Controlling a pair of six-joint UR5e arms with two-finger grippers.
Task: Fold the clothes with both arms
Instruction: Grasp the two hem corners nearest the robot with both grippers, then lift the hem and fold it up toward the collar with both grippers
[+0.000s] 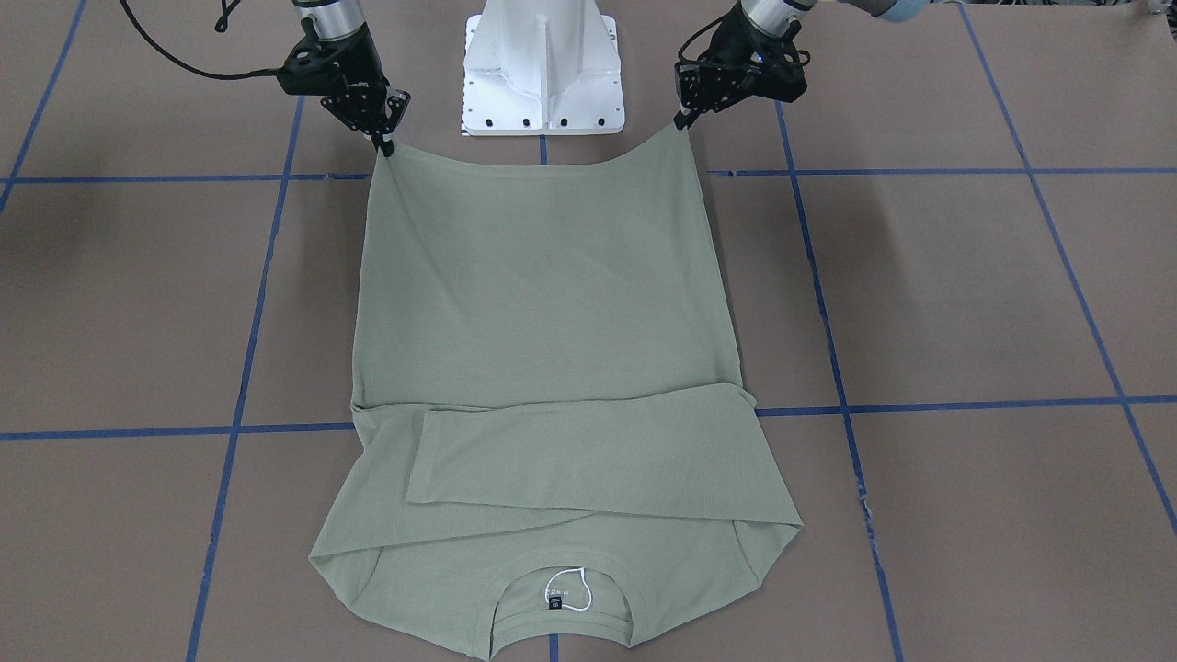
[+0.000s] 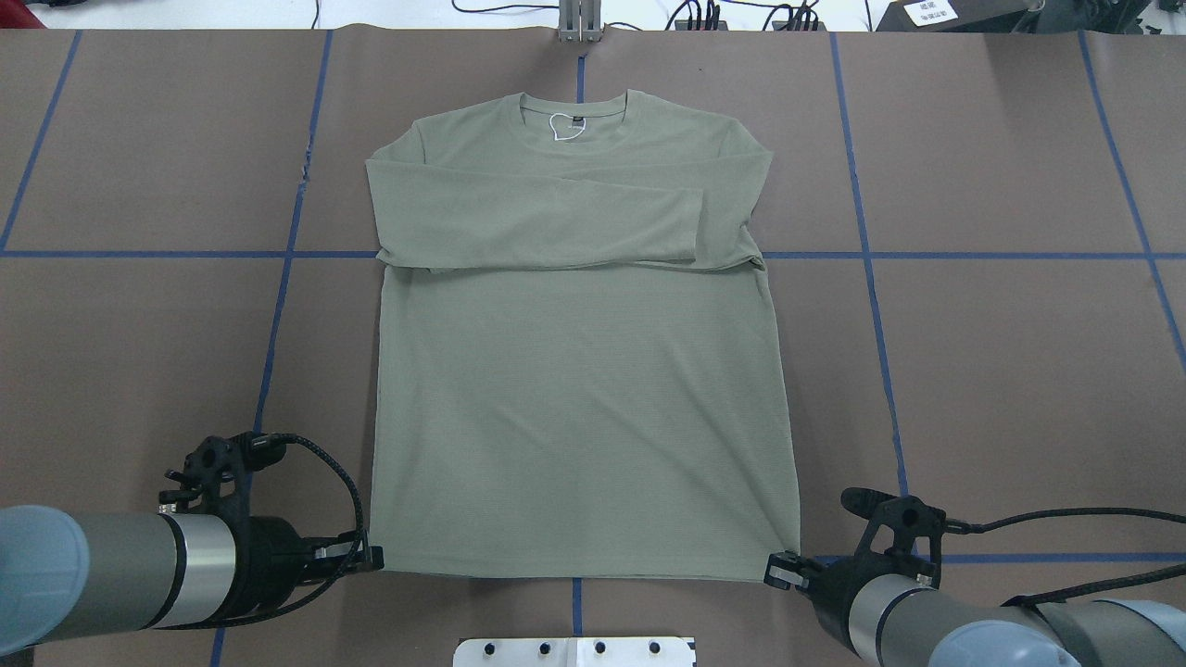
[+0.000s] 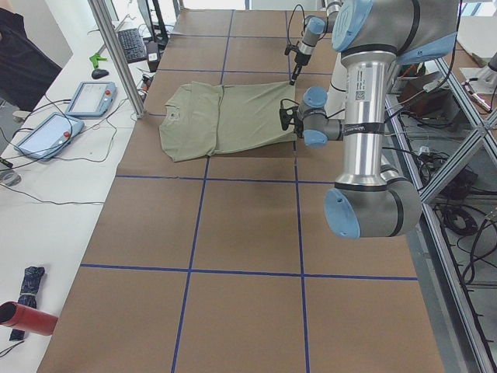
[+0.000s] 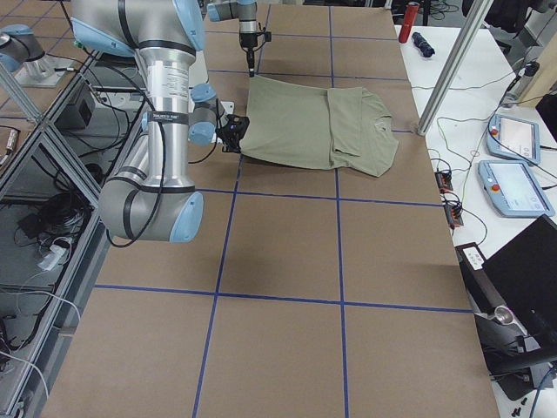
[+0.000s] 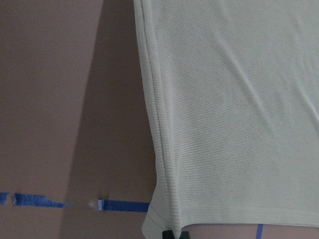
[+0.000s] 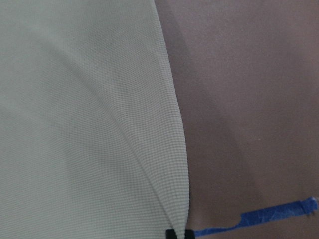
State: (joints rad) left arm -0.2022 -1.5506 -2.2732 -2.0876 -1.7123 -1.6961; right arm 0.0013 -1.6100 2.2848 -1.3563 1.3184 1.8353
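The shirt (image 2: pixel 574 398) is being presented flat at the middle of the table (image 2: pixel 1001 371). Its neck is being turned toward the far edge and its hem toward the robot. Both sleeves are being carried folded across the chest.

In the overhead view the left gripper (image 2: pixel 371 556) and the right gripper (image 2: pixel 774 567) are being shown at the two hem corners, but the hem reads as lying level there. In the front-facing view the same corners are being shown raised: the left gripper (image 1: pixel 685 118) and right gripper (image 1: pixel 384 145) are each being seen pinched shut on a corner, with the hem sagging between them. The pinch is being confirmed by both wrist views, where a dark fingertip (image 5: pixel 172 234) and another fingertip (image 6: pixel 177 233) are being seen closed on the cloth edge. The white loop (image 1: pixel 575 588) at the neck label is being shown clearly only in the front-facing and overhead views.

The table is being covered by brown sheeting marked off with blue tape lines (image 2: pixel 973 256). The white pedestal base (image 1: pixel 542 69) is being seen between the arms. In the exterior left view a white bench is being shown beside the table, holding two handheld screens (image 3: pixel 89 97), a keyboard (image 3: pixel 128 45) and a red cylinder (image 3: pixel 27 317), with a metal post (image 3: pixel 116 54) standing at the table's edge.
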